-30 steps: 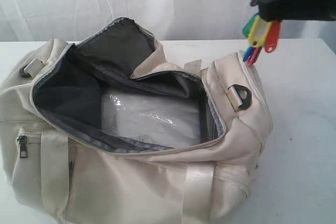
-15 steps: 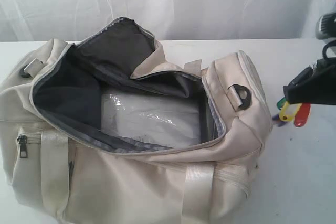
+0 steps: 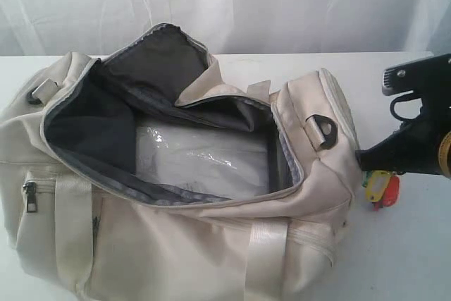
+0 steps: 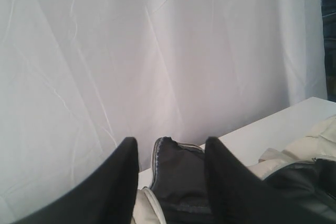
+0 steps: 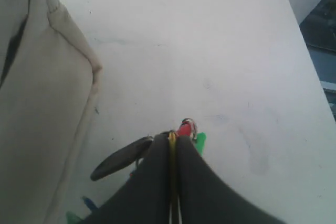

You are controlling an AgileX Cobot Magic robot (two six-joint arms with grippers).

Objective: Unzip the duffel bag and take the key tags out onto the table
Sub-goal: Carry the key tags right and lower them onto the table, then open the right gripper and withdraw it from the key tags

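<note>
Exterior: bag [image 3: 176, 244] unzipped on the worktop [image 3: 412, 266], right gripper [image 3: 366, 163] low just right of its right end, key tags [image 3: 382, 189] hanging at the surface. I can't tell if they touch, so an early release could drop and scatter them. Left wrist: left gripper [image 4: 170, 153] about half open, empty, bag flap ahead of it. Right wrist: gripper clamped on the tags; a ring could snag a finger on release.
</note>
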